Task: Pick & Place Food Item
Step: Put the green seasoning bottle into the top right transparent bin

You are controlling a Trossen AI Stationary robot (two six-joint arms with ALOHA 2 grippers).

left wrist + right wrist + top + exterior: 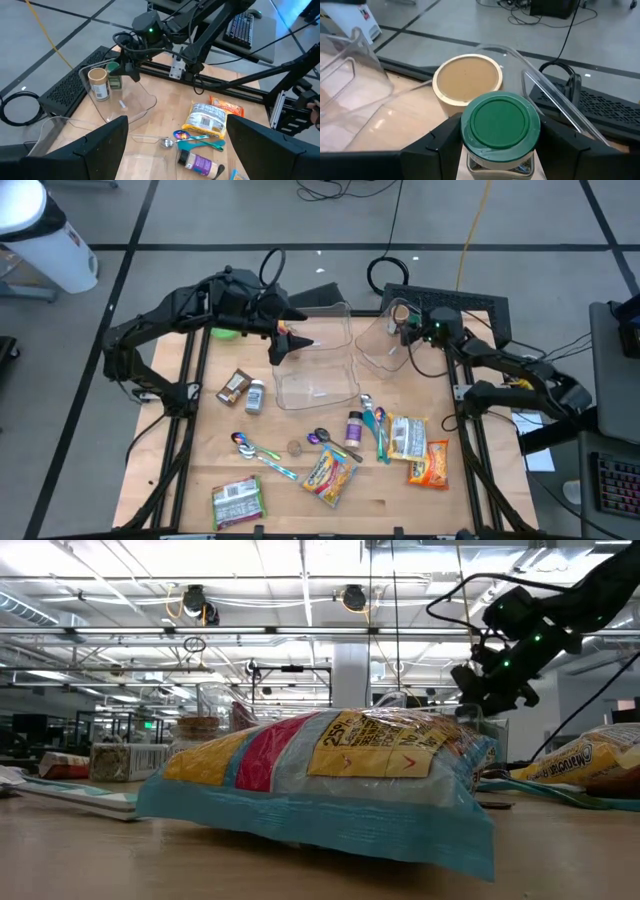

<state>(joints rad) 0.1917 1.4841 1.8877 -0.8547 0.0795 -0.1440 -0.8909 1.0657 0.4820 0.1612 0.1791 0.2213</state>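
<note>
The wooden counter (200,465) carries two clear plastic bins, and the larger bin (318,370) near its middle serves as the landmark here. Farthest left of that bin, a green ball (225,333) lies under the left arm, with a small brown packet (234,386) and a small grey can (255,396) between it and the bin, and a green-labelled packet (238,502) near the counter's front edge. The left pincer (292,340) hangs over the bin's left rim with its fingers spread apart and nothing between them. In front of the bin lie spoons (262,455), a yellow and red snack bag (330,475) and a purple-labelled bottle (354,425). To the bin's right sits the smaller clear bin (382,340), and inside it stands a jar with a tan lid (467,80). The right pincer (501,150) hovers over that smaller bin, clamped on a jar with a green lid (500,125), which it holds just beside the tan-lidded jar. Front right of the large bin lie a teal spoon (381,435), a pale pouch (405,437) and an orange packet (430,463). A black perforated box rests beyond the smaller bin.
</note>
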